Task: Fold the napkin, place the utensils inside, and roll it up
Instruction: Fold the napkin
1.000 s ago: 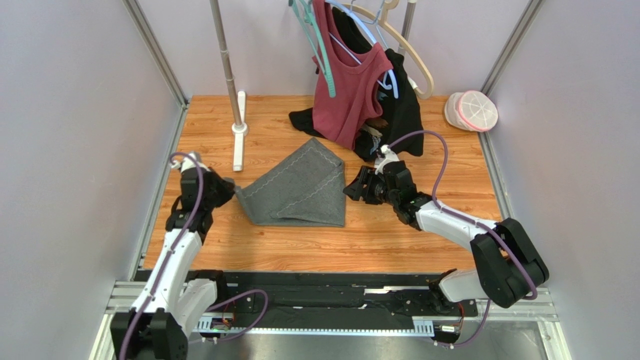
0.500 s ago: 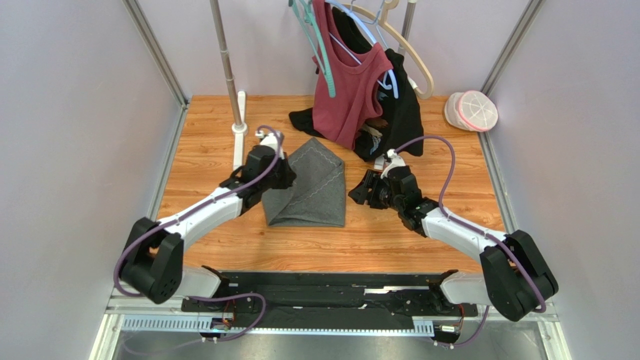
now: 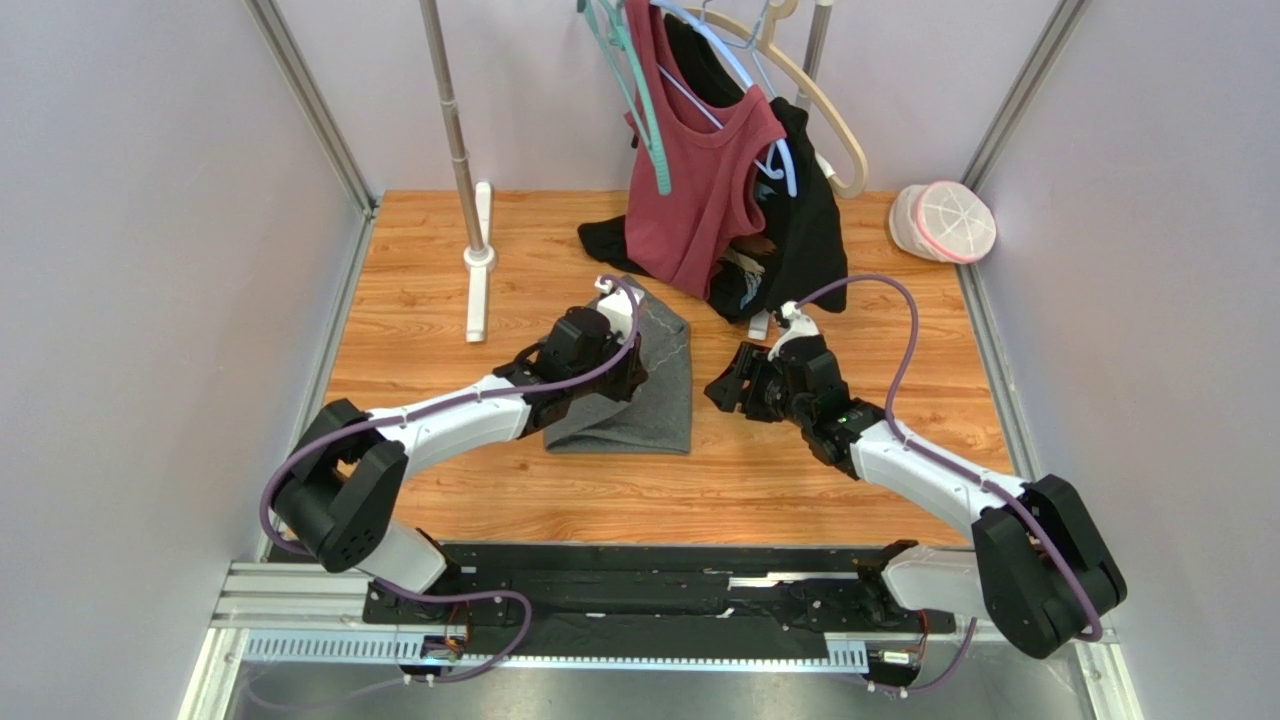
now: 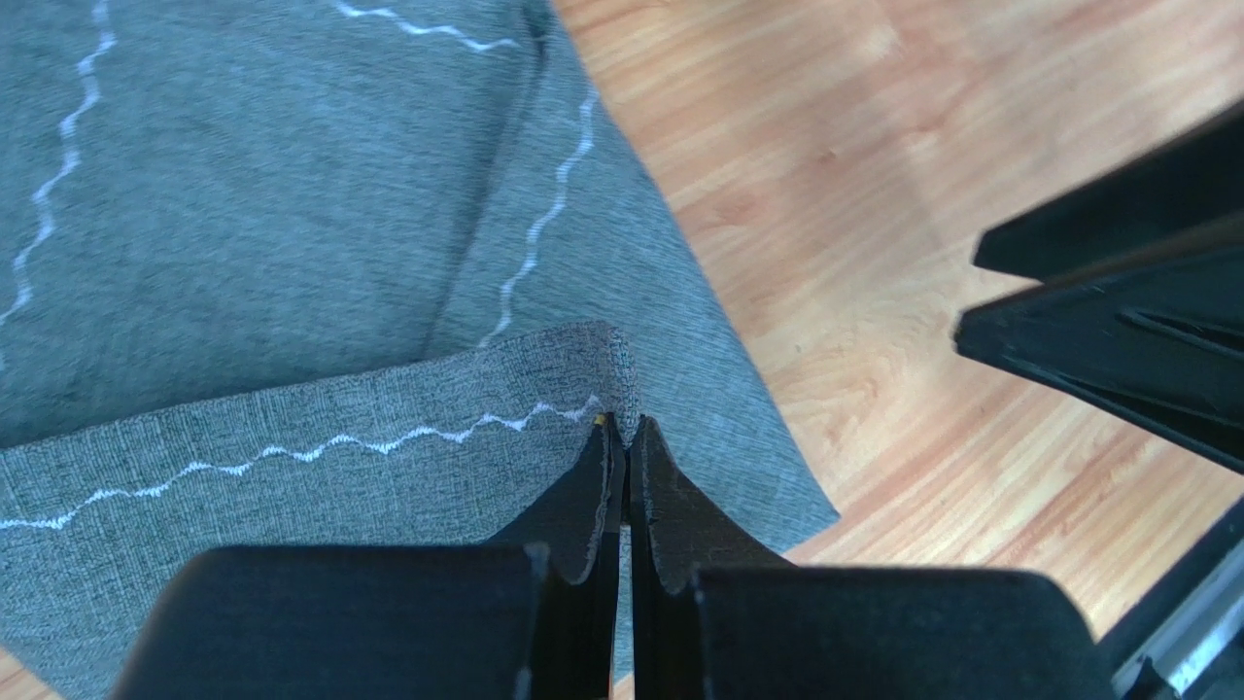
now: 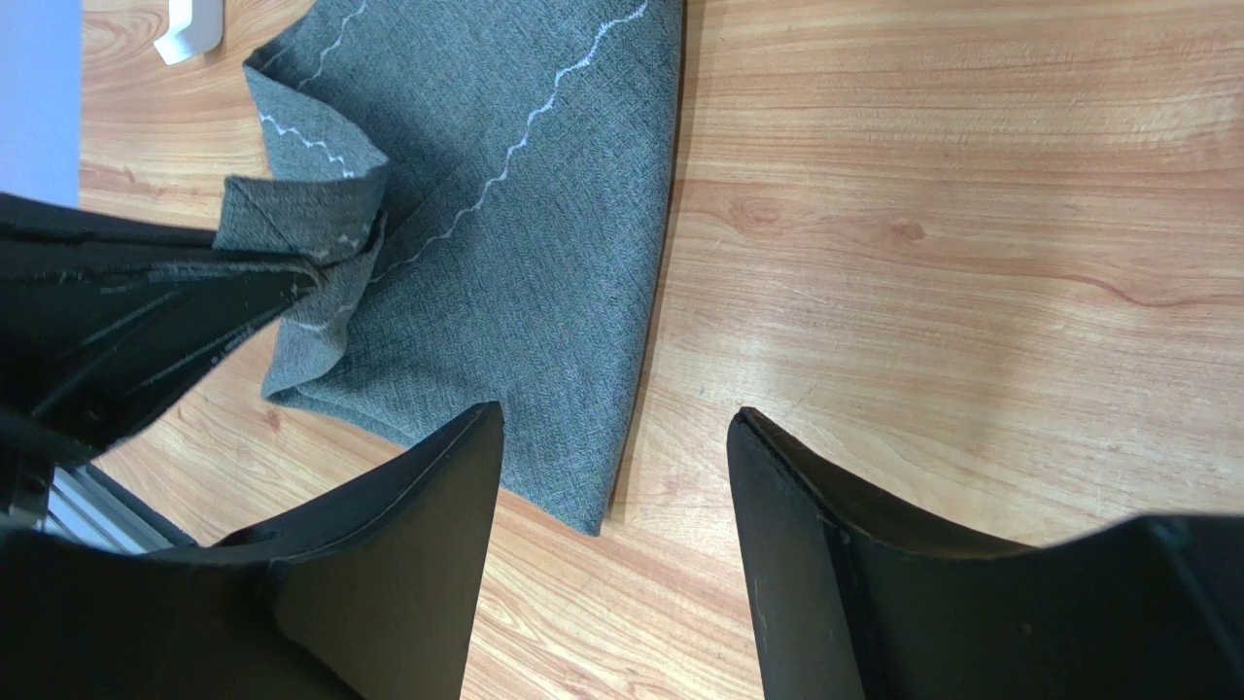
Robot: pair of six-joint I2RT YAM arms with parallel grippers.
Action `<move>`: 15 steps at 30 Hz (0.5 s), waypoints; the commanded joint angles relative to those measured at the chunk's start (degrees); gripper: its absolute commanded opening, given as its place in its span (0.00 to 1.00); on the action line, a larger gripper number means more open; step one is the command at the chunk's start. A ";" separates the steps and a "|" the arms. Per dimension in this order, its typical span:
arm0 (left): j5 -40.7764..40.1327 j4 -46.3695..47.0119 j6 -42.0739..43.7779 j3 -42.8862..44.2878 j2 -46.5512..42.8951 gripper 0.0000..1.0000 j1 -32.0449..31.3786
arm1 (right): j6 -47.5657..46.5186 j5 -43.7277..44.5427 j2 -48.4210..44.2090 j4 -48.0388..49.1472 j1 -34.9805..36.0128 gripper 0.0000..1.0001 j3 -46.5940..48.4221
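Napkin (image 3: 666, 393) lies mid-table on the wooden top (image 3: 406, 300), partly doubled over. Left gripper (image 4: 625, 435) is clenched on a stitched corner, holding it raised above the lower layer. Right gripper (image 5: 615, 423) is released, hovering at the napkin's right edge. Step: the fold, unfinished. Next move probably needs the corner laid flat and square before letting go.
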 commanded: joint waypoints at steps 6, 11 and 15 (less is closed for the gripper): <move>-1.09 4.94 5.53 0.23 -2.67 0.00 -2.22 | -0.72 0.96 0.34 0.53 -0.27 0.61 -0.01; -1.01 4.94 8.51 0.40 -5.40 0.00 -3.19 | -0.81 0.60 1.04 0.53 -0.36 0.61 0.25; -0.83 4.85 9.40 -0.04 -6.19 0.00 -4.42 | -0.63 0.52 1.66 0.71 -0.27 0.62 0.43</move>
